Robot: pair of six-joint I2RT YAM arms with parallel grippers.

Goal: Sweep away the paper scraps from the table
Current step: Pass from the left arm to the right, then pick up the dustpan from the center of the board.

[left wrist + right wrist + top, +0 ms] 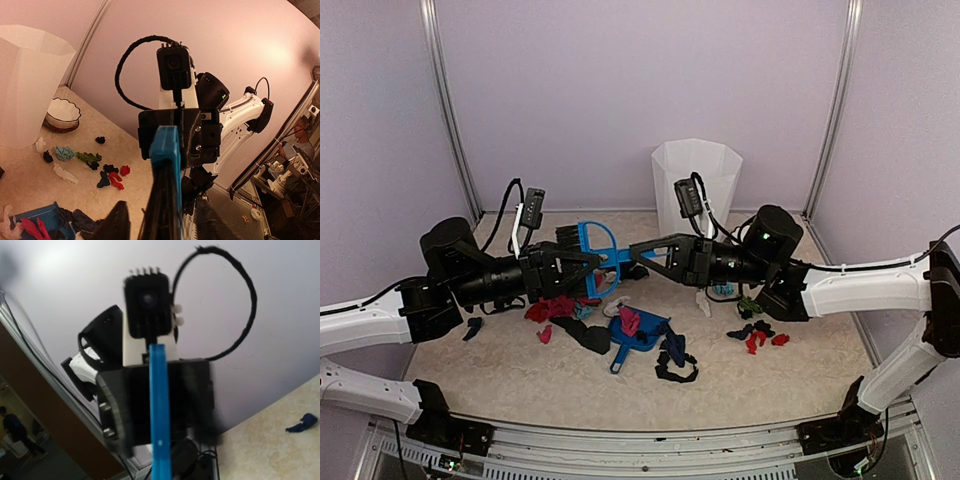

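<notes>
Grippers meet in mid-air at the centre of the top view, both on one blue brush (pixel 598 245). The right gripper (pixel 632 252) is clenched on the brush handle. The left gripper (pixel 592 272) has its jaws parted, one on each side of the handle with a gap showing in the left wrist view, so it appears to have let go. Below them, paper scraps (pixel 757 338) lie scattered across the middle of the table (pixel 520 390). More scraps sit in the blue dustpan (pixel 640 335), lower centre. A white bin (pixel 695 180) stands at the back.

Risks, as a judgement: the brush probably hangs from one grip only. If that hold sits near the handle's end, the bristle end could sag, twist or slip out. A fall would land among the scraps or on the dustpan and scatter what it holds. The arms are close together, so pulling apart carelessly could knock fingers or snag a cable.

Hard to make out: the right wrist view is blurred and does not show its own fingers. The left wrist view cuts off its fingertips at the bottom edge. Scraps under both arms are hidden from above. The white scalloped bowl (pixel 62 112) shows only in the left wrist view.
</notes>
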